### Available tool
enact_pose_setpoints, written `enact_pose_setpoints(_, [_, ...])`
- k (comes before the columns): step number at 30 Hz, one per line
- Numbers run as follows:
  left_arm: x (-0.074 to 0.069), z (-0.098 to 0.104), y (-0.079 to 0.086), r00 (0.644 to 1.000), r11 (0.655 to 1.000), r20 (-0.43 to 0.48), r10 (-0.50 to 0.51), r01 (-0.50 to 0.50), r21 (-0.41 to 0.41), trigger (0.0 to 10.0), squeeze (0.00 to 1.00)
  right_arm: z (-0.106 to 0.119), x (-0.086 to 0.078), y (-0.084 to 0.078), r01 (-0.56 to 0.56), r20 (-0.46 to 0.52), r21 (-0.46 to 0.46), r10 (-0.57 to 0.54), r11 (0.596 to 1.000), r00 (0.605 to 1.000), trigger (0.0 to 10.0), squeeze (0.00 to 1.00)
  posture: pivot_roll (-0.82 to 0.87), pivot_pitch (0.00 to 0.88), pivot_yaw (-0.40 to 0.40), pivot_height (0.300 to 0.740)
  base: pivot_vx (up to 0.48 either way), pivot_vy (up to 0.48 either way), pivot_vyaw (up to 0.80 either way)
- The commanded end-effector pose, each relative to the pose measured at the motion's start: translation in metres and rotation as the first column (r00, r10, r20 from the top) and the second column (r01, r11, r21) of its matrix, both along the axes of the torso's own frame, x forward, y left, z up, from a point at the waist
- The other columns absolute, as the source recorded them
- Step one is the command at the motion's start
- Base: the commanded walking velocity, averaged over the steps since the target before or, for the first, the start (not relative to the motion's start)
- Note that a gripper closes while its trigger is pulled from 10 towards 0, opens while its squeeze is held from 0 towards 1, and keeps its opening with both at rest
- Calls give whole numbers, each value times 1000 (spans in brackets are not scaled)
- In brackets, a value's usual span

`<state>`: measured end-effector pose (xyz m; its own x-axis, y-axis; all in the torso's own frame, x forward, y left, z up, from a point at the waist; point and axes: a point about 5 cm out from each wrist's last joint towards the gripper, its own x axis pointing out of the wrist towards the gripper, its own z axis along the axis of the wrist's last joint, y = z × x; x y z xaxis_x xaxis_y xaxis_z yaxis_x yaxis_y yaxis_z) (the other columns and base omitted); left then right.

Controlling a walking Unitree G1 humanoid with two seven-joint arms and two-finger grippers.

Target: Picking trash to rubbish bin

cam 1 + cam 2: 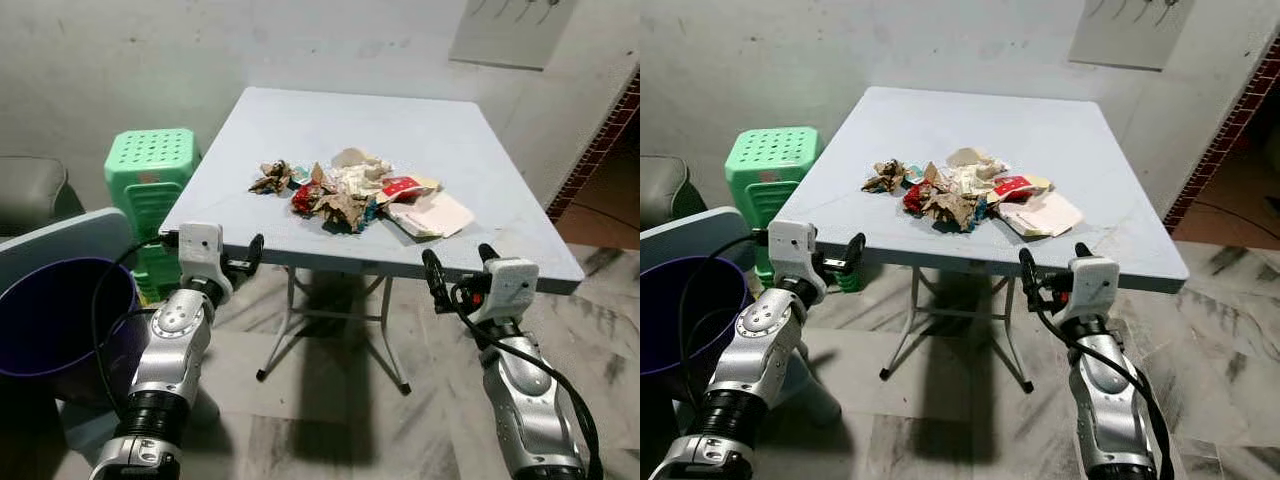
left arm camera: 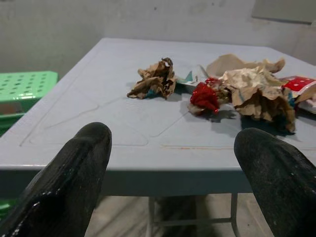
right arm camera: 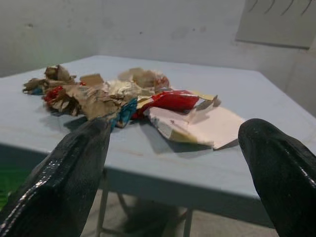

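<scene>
A heap of trash lies in the middle of the pale blue table: a crumpled brown paper, a red wrapper, a larger brown and white wad, a red-and-white packet and a flat white packet. A purple rubbish bin stands on the floor at my left. My left gripper is open, just short of the table's near edge, level with it. My right gripper is open too, at the near edge below the white packet. Nothing sits between the fingers of either one.
A green plastic stool stands left of the table, behind the bin. A blue-grey panel leans by the bin and a grey seat sits far left. Folding table legs stand on marble floor. A brick wall edge is at the right.
</scene>
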<state>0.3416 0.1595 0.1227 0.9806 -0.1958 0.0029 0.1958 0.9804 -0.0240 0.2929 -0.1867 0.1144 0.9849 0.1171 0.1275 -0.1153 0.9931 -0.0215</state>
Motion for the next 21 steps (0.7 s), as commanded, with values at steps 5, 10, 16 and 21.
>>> enact_pose_setpoints(5, [-2, -1, -2, 1000, 1000, -8, -17, 17, 27, 10000, 0, 4, -1, -1, -12, 11, -13, 12, 1000, 1000, 10000, 0, -32, 0, -29, 740, 277, 0, 0])
enact_pose_setpoints(10, [-4, -1, -3, 1000, 999, -8, -26, 26, 23, 10000, 0, 4, -2, 0, -24, 7, -17, 25, 1000, 1000, 10000, 0, -32, 0, -32, 740, 318, 0, 0])
enact_pose_setpoints(16, [-4, -2, -4, 1000, 999, -8, -26, 27, 21, 10000, 0, 4, -2, 0, -30, 5, -19, 30, 999, 1000, 10000, 0, -31, 0, -34, 740, 362, 0, 0])
enact_pose_setpoints(21, [-5, -2, -5, 999, 999, -8, -31, 32, 22, 10000, 0, 3, -3, 1, -34, 1, -19, 34, 999, 999, 10000, 0, -32, 0, -34, 740, 368, 0, 0])
